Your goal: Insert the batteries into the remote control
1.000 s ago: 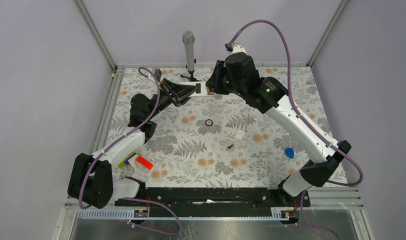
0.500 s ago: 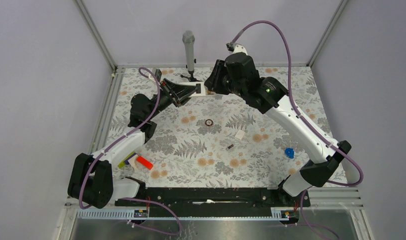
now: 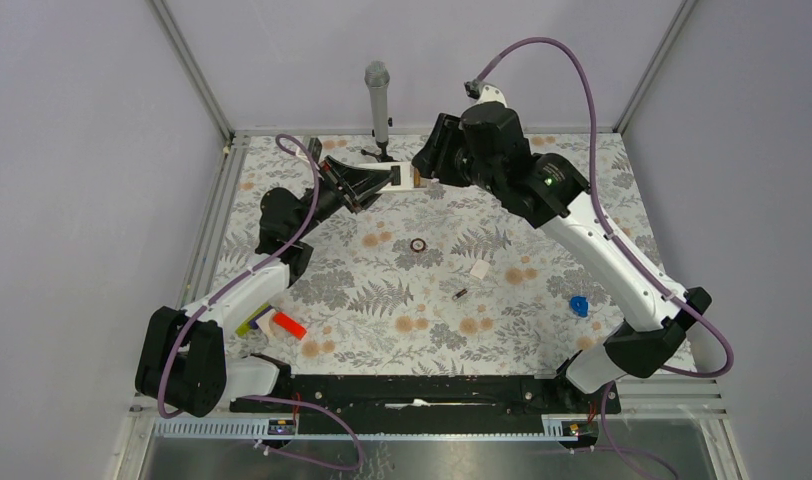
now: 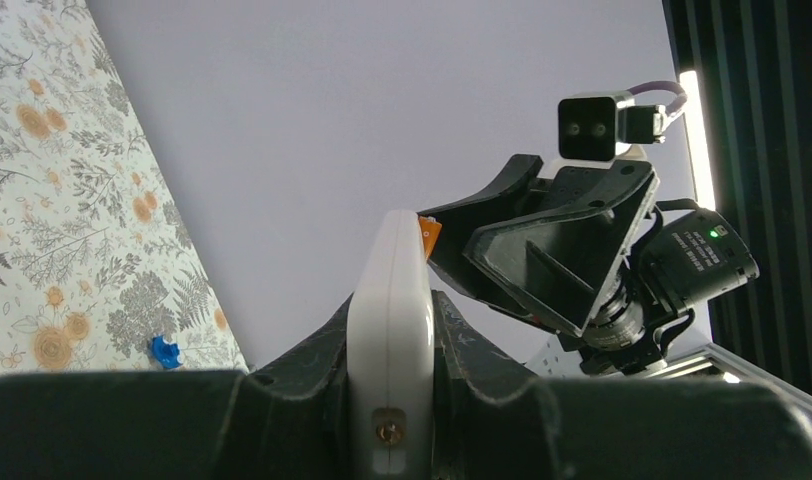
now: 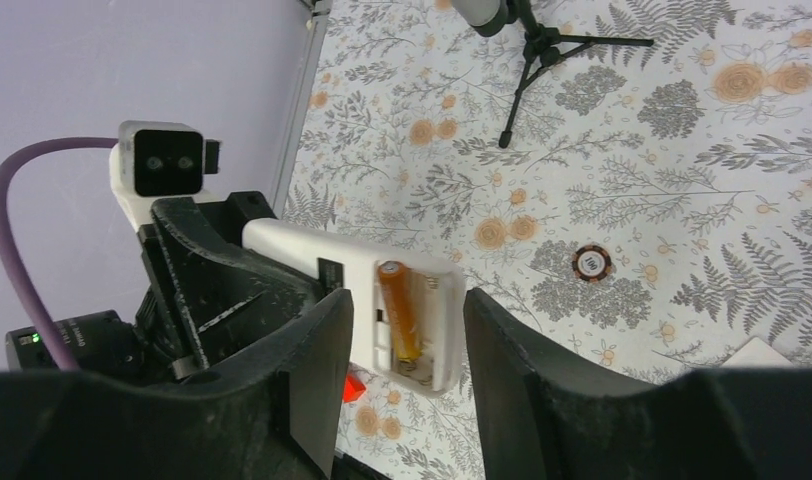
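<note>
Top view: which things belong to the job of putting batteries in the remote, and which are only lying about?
For the job: remote control, held by left gripper; battery already in its back; second battery on the table.
Lying about: microphone, dark ring, blue piece, red-and-white block, small white piece.

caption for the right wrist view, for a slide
The left gripper holds the remote control, one battery lying in its open compartment, the right gripper open close by.
</note>
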`<action>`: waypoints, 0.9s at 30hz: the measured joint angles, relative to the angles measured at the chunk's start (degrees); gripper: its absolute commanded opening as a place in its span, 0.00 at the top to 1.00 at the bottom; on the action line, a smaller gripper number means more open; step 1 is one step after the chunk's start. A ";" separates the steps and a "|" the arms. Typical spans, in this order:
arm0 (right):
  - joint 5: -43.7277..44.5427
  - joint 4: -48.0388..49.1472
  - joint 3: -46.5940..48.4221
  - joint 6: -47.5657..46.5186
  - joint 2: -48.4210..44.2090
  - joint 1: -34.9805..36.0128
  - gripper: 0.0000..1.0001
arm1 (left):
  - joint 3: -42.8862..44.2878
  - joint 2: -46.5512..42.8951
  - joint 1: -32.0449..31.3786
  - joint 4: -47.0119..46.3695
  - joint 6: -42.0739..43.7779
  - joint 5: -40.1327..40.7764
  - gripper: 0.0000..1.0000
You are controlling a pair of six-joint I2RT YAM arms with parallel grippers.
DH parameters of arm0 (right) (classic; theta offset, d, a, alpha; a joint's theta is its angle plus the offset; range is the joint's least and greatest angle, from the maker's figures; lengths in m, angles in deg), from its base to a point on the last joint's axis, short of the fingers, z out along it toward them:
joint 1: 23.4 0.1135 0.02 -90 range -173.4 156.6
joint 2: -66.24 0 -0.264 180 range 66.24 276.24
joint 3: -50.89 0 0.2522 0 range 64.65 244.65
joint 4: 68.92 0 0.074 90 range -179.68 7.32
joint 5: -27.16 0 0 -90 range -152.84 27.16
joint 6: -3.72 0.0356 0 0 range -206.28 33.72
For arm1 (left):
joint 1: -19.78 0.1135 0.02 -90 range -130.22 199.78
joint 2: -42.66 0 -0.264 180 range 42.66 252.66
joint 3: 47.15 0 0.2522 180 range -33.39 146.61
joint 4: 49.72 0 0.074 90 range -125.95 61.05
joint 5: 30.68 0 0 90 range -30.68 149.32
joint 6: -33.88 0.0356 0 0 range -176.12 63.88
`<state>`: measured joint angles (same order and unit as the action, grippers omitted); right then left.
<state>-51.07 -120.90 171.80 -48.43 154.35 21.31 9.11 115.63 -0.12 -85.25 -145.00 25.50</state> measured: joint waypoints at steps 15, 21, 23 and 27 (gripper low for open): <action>0.44 -0.61 -1.60 1.09 -3.30 -1.42 0.14 | 0.00 0.37 0.00 -1.38 -0.35 0.02 1.00; -2.58 2.75 -5.09 3.89 -7.19 -3.34 0.06 | 0.02 0.37 0.00 -1.38 -0.35 0.02 1.00; -5.09 4.66 -7.32 5.84 -8.09 -4.68 0.03 | 0.02 0.39 0.00 -1.36 -0.35 0.00 1.00; -10.71 9.16 -13.29 10.69 -8.90 -7.43 0.00 | 0.20 0.37 0.00 -1.27 -0.33 0.02 1.00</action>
<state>-61.78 -111.74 158.51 -37.75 145.46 13.88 9.31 116.00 -0.12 -86.52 -145.33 25.52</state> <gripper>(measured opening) 0.982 0.228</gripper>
